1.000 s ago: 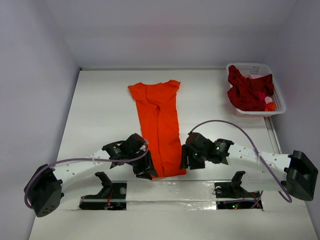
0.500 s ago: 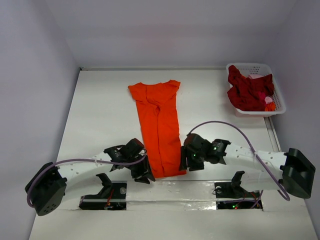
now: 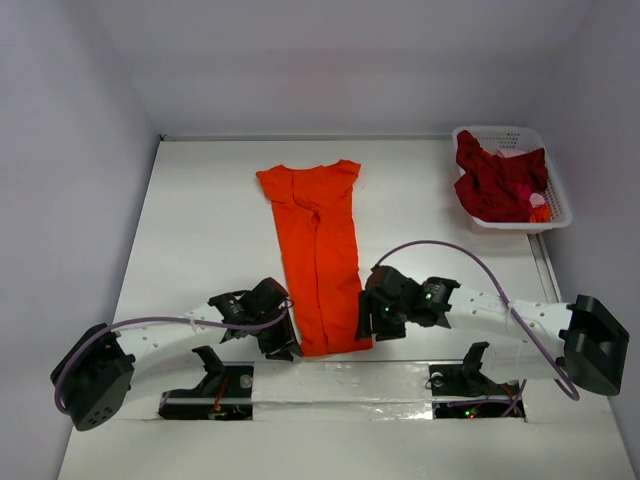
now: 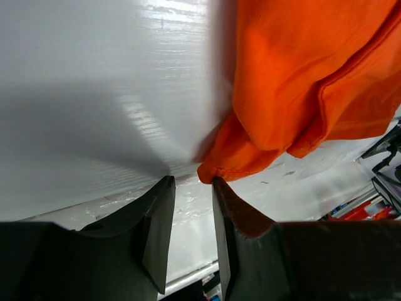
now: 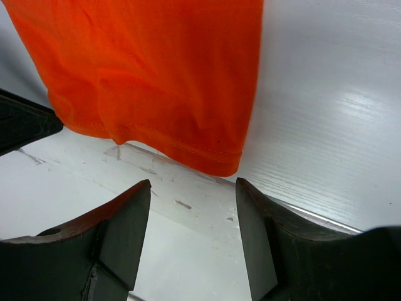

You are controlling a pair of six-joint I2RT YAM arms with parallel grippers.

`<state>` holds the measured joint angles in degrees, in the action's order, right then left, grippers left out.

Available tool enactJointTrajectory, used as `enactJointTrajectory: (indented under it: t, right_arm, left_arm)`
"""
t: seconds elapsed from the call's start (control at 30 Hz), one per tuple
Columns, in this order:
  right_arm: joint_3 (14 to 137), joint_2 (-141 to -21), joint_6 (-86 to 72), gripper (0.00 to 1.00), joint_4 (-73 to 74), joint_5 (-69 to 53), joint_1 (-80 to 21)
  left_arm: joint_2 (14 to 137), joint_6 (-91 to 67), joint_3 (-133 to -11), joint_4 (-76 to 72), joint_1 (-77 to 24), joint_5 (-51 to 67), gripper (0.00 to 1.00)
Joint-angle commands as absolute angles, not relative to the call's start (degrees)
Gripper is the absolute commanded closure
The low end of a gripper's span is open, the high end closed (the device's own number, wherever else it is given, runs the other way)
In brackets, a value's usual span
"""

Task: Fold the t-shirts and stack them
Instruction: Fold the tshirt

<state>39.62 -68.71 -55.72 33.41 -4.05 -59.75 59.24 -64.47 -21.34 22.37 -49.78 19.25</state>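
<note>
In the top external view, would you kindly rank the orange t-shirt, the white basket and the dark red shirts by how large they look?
1. orange t-shirt, a long strip on the table.
2. white basket, at the far right.
3. dark red shirts, bunched inside the basket, so smaller than it.

Top view: bright, even, diffuse light. Only faint soft shadows lie under the arms on the worktop. Sharp throughout.

Left wrist: glare patch on the worktop away from its near edge. A broad grey shadow fans out from the left tool, with a darker band beside the orange t-shirt.

Right wrist: streaky sheen on the worktop at right. The right tool is near black, with little detail.
</note>
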Motion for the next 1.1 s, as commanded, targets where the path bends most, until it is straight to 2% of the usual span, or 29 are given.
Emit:
enactJointTrajectory:
  t: [0.0,0.33,1.07]
  right_arm:
    - [41.5,-68.7,-56.2,0.38,31.4,-3.7,-60.4]
    - [41.7,-70.0,-56.5,0.38,31.4,-3.5,-60.4]
    - [43.9,-75.6,-58.1,0.38,32.4,-1.6,-60.9]
  left_arm:
    - [57.0,-65.4,-22.4,24.2,-50.0,16.5,0.73]
    - [57.0,-65.7,-23.1,23.8,-50.0,15.9,0.73]
    - [57.7,-67.3,-19.3,12.6,-50.0,16.9,0.73]
